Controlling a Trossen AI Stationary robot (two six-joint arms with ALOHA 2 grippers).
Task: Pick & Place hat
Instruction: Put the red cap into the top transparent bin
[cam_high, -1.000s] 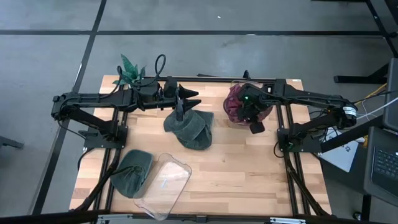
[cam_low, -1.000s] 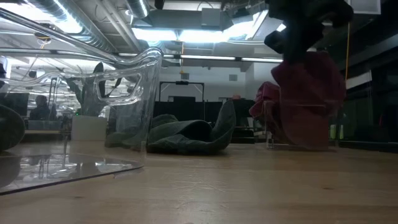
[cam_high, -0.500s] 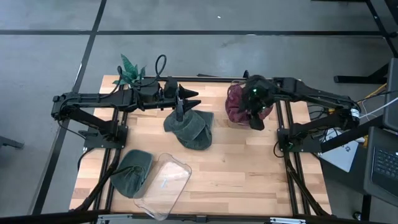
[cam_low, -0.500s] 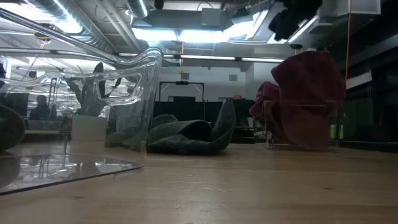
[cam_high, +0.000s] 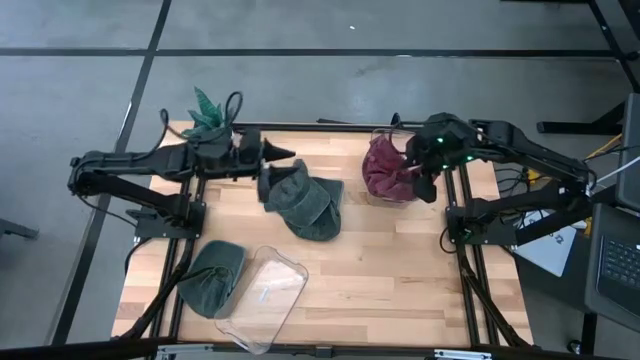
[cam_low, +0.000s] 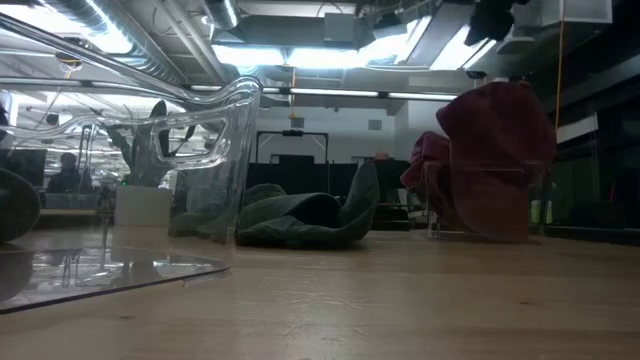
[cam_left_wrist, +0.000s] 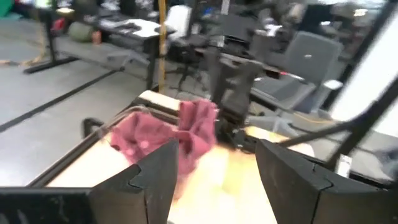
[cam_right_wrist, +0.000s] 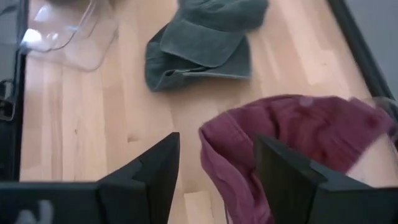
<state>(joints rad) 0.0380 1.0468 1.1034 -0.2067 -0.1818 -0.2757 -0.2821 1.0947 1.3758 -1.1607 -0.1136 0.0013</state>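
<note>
A green hat (cam_high: 305, 203) lies crumpled on the wooden table, left of its middle; it also shows in the low view (cam_low: 300, 215) and the right wrist view (cam_right_wrist: 205, 43). A maroon hat (cam_high: 385, 170) sits draped in a clear bin (cam_low: 437, 205) at the far right. My left gripper (cam_high: 283, 155) hovers open just left of the green hat, pointing level toward the right; its wrist view shows the maroon hat (cam_left_wrist: 158, 137) past the spread fingers. My right gripper (cam_high: 427, 185) hangs open above the maroon hat (cam_right_wrist: 298, 143), apart from it.
A second green hat (cam_high: 213, 277) lies at the near left beside a clear container (cam_high: 265, 295), which fills the low view's left (cam_low: 150, 150). A small green plant (cam_high: 207, 110) stands at the far left corner. Bare wood lies in the middle and near right.
My right gripper has risen off the maroon hat and drawn toward the table's right edge, rolling as it went; the hat stays in its bin. My left gripper has pulled back toward the table's left edge, away from the green hat, which lies where it was.
</note>
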